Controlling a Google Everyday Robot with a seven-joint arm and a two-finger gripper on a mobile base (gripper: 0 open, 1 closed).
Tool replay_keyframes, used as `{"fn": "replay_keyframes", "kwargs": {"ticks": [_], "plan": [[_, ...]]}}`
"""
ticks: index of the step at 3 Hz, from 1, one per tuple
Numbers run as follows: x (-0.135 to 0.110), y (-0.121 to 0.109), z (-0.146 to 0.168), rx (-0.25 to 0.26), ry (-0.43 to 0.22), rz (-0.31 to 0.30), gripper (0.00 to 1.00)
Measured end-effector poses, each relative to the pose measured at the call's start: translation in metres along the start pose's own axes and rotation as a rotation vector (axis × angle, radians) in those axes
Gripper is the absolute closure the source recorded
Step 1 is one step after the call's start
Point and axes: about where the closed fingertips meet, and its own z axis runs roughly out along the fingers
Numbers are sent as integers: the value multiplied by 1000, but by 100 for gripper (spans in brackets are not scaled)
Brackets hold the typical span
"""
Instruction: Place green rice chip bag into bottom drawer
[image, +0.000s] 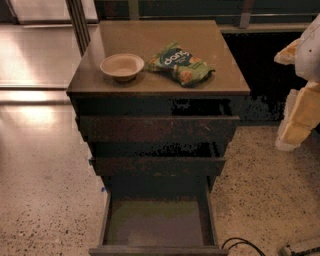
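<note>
The green rice chip bag (179, 63) lies flat on top of the dark brown cabinet (150, 37), right of centre, with its "dang" logo facing up. The bottom drawer (157, 222) is pulled far out, and its greenish-grey floor is bare. My gripper (300, 117) shows as pale white and yellowish parts at the right edge of the view. It is off to the right of the cabinet, apart from the bag and above the level of the cabinet top. It holds nothing that I can see.
A beige bowl (122, 66) stands on the cabinet top just left of the bag. The two shallower drawers (157, 129) above the bottom one stick out slightly. A black cable (240, 244) lies on the speckled floor at the bottom right.
</note>
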Motion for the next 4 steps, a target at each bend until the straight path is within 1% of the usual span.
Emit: {"fn": "replay_keyframes", "kwargs": {"ticks": [1,2,3,4], "plan": [[0,0,0,0,0,0,0],[-5,-20,7,29,-31,-39,0],[-17,-59,21,77,-60,-113,0],[-34,-98,34,111,-84,-192,0]]}}
